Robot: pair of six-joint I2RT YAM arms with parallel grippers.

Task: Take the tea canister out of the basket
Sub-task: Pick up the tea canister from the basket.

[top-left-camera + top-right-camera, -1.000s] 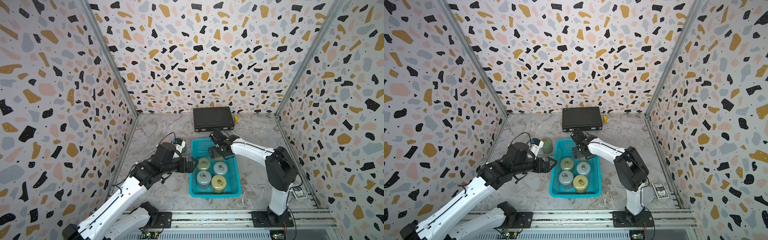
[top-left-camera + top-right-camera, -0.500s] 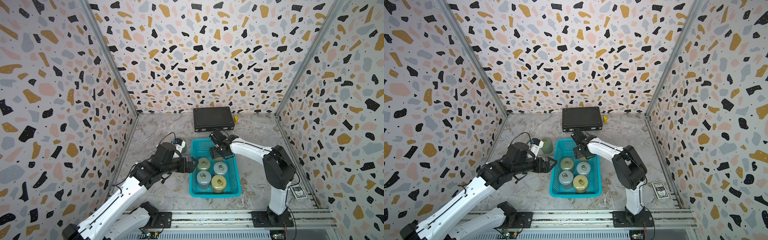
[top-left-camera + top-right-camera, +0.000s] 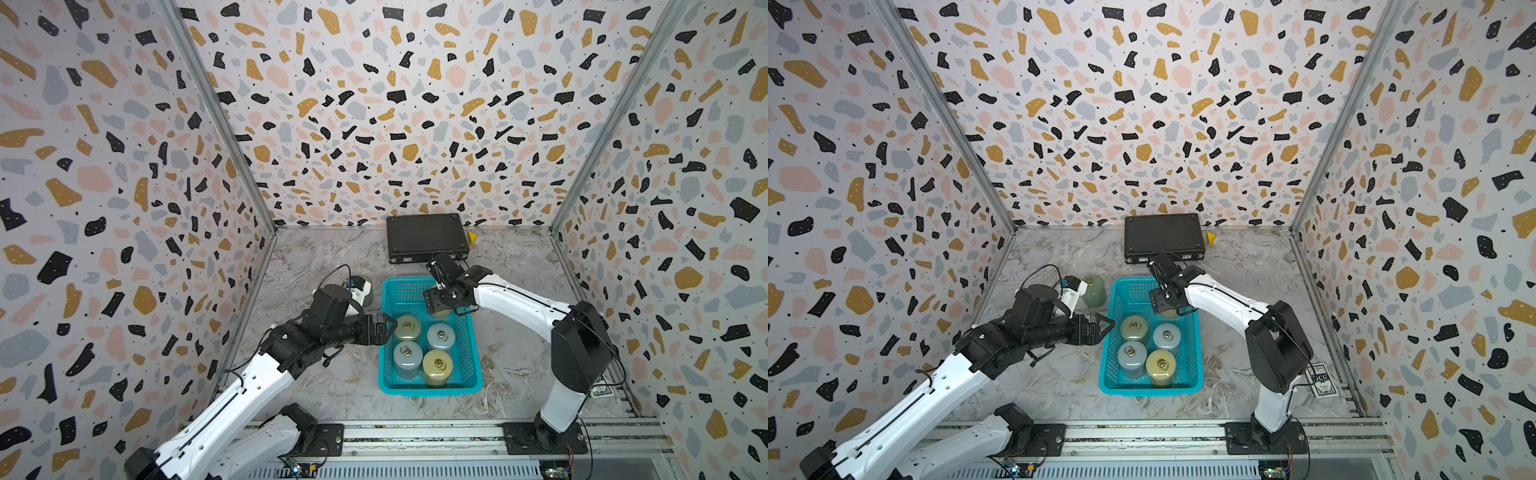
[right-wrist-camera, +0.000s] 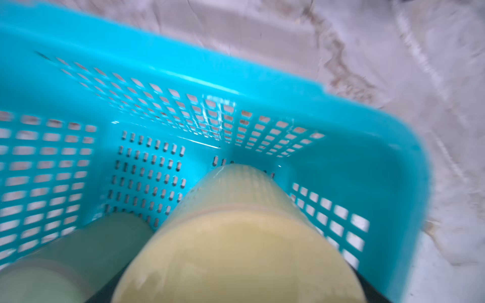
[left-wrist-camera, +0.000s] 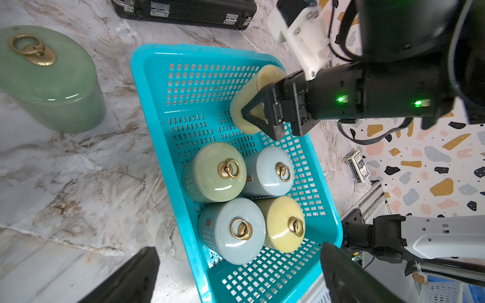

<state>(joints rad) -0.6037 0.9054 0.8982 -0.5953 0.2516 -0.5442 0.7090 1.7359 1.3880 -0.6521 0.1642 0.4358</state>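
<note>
Since a second ago the right gripper (image 5: 256, 105) has drawn its jaws in around a pale yellow canister (image 4: 236, 236); the left arm has not shifted. That canister sits in the far right corner of the basket (image 3: 430, 390), leaning. The jaws clasp it near the lid at a fairly wide spread. Whether its base has left the mesh floor I cannot tell.

The grasp looks made, so the lift is the step in hand. The next move probably calls for a straight rise until the base clears the rim, and only then travel sideways.

Room is tight low down, with the basket's far and right walls just beside the canister. Four others (image 3: 419, 345) stand packed upright in the near half. The left gripper (image 3: 384, 328) hovers wide open and empty at the left rim. A green canister (image 3: 1093, 291) already stands outside on that side. The case (image 3: 428, 237) lies beyond the far rim. The bare table (image 3: 519, 374) right of the basket looks the freest place to set down.
</note>
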